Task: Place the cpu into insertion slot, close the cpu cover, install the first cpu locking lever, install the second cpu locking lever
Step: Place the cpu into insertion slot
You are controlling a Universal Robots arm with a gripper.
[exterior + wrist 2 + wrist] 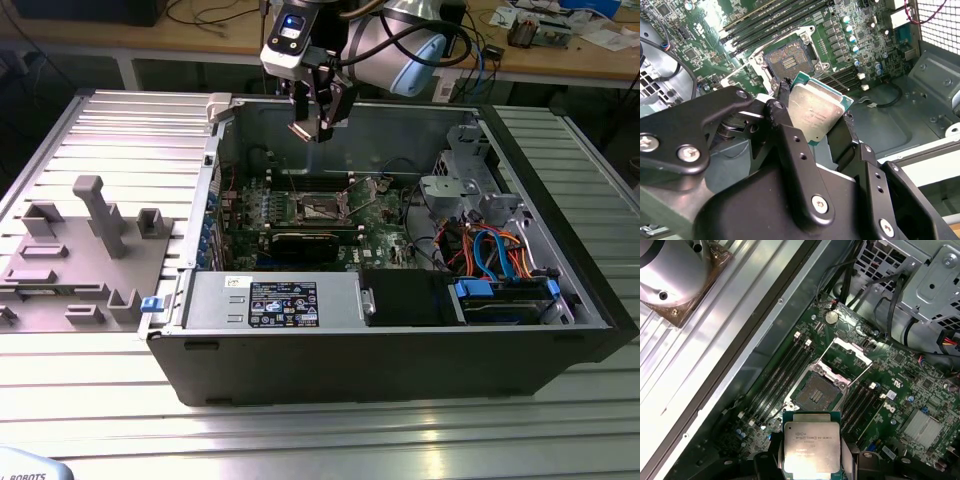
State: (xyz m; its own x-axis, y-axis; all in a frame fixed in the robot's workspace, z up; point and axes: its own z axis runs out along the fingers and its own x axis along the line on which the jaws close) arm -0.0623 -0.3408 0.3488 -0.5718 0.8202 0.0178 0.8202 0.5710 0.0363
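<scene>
My gripper point(315, 128) hangs over the open computer case, shut on the cpu point(815, 112), a thin pale silver square on a green base pinched by its edges between two black fingers point(782, 120). In the first wrist view the cpu point(812, 450) sits short of the insertion slot point(816, 395), a bare dark socket on the green motherboard. The cpu cover point(850, 352), a silvery frame plate, stands swung open at the socket's far edge. A thin wire locking lever point(860, 375) juts up beside it. The socket point(322, 207) lies well below the gripper in the exterior view.
Memory slots point(785, 370) flank the socket. A grey drive cage point(465, 170) and coloured cables point(490, 250) fill the case at the exterior view's right. A power supply point(275, 300) lines the near wall. A grey fixture point(80, 250) stands outside the case at the exterior view's left.
</scene>
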